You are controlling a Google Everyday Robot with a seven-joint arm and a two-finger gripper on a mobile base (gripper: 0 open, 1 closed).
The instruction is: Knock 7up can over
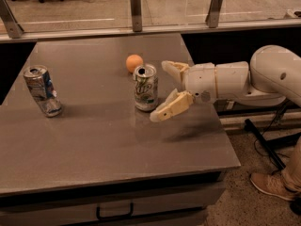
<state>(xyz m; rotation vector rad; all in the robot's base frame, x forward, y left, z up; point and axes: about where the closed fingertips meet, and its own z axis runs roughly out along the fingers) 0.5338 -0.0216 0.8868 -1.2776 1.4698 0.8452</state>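
Observation:
The 7up can (pixel 146 87) stands upright near the middle of the grey table (pixel 94 140). It is silver-white with green lettering and an open top. My gripper (pixel 162 91) comes in from the right on a white arm and sits just right of the can, close to it but apart from it. Its two cream fingers are spread open, one (pixel 171 68) at the height of the can's top, the other (pixel 169 109) low beside the can's base. Nothing is held.
An orange ball (pixel 134 63) lies just behind the can. A dented silver can with blue and red markings (pixel 42 91) stands at the table's left. A railing runs behind the table. A person's shoe (pixel 273 185) is on the floor at the right.

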